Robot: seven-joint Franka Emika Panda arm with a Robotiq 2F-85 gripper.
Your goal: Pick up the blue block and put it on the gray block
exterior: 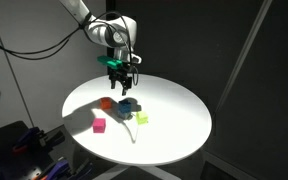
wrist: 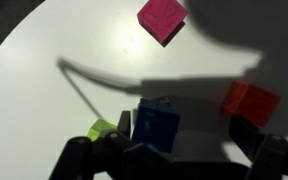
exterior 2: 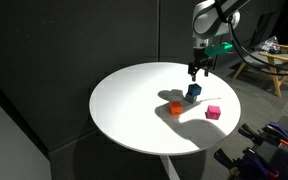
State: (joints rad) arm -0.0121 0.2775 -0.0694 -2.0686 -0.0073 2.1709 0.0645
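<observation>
One round white table (exterior: 174,130) carries everything. Above it hangs the gripper (exterior: 120,72), jaws spread and empty. Directly beneath, the blue block (wrist: 156,120) appears to rest on the gray block (exterior: 132,108), though that spot is dim. In the wrist view, the orange-red cube (wrist: 252,100) lies right, the yellow-green block (wrist: 102,128) left, and the magenta cube (wrist: 162,18) far.

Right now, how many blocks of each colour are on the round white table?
magenta block: 1
orange-red block: 1
blue block: 1
yellow-green block: 1
dark gray block: 1 (dim and hard to make out)
Total: 5 blocks
</observation>
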